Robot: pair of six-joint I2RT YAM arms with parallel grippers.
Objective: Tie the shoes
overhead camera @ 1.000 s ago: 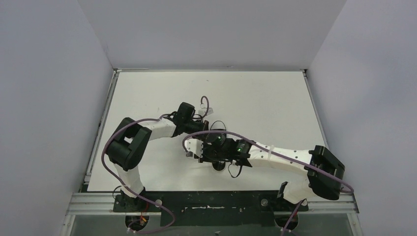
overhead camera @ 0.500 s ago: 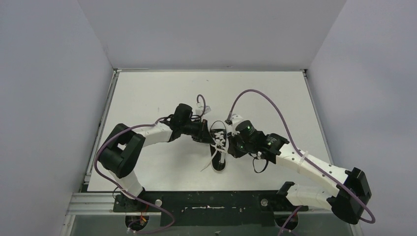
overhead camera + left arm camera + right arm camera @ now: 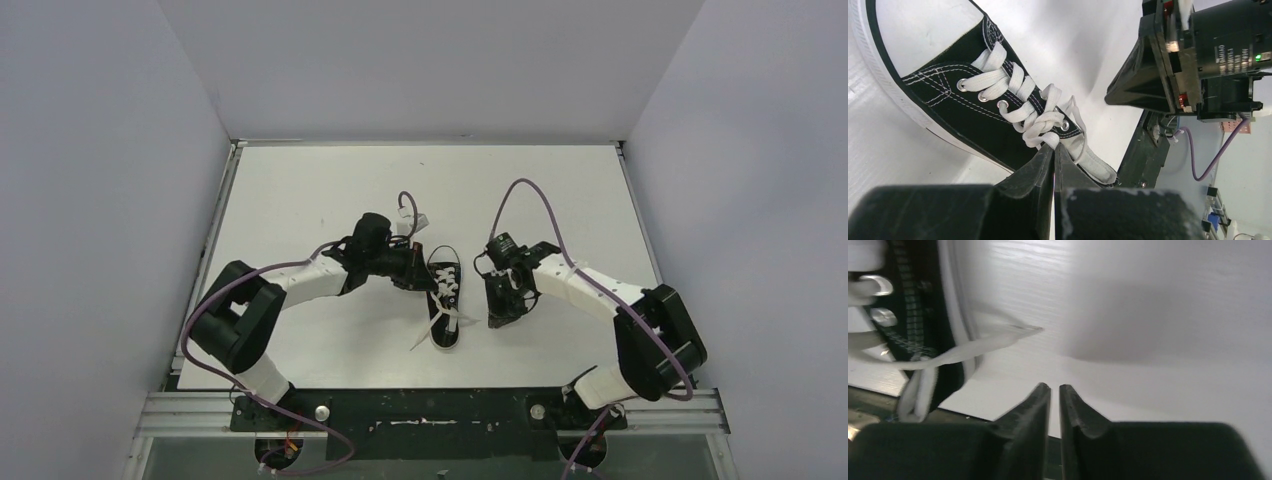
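The small black sneaker [image 3: 446, 305] with white laces lies mid-table, white toe cap away from the arm bases. In the left wrist view the shoe [image 3: 948, 100] fills the upper left. My left gripper [image 3: 424, 282] is at the shoe's left side. Its tips [image 3: 1054, 146] are shut on a white lace [image 3: 1040, 131] at the crossing near the top eyelets. My right gripper [image 3: 497, 320] hangs just right of the shoe, low over the table. Its jaws [image 3: 1054, 387] are nearly together and empty. A loose lace end [image 3: 998, 340] lies on the table ahead of it, beside the shoe's sole [image 3: 950, 300].
The white table [image 3: 560, 200] is enclosed by grey walls on three sides. A black mounting rail [image 3: 430, 412] runs along the near edge. Purple cables [image 3: 520, 190] loop above both wrists. The right wrist body [image 3: 1198, 55] looms close in the left wrist view.
My right arm swung from across the shoe out to its right, uncovering it, and now points down beside it. My left gripper stayed at the shoe's left side.
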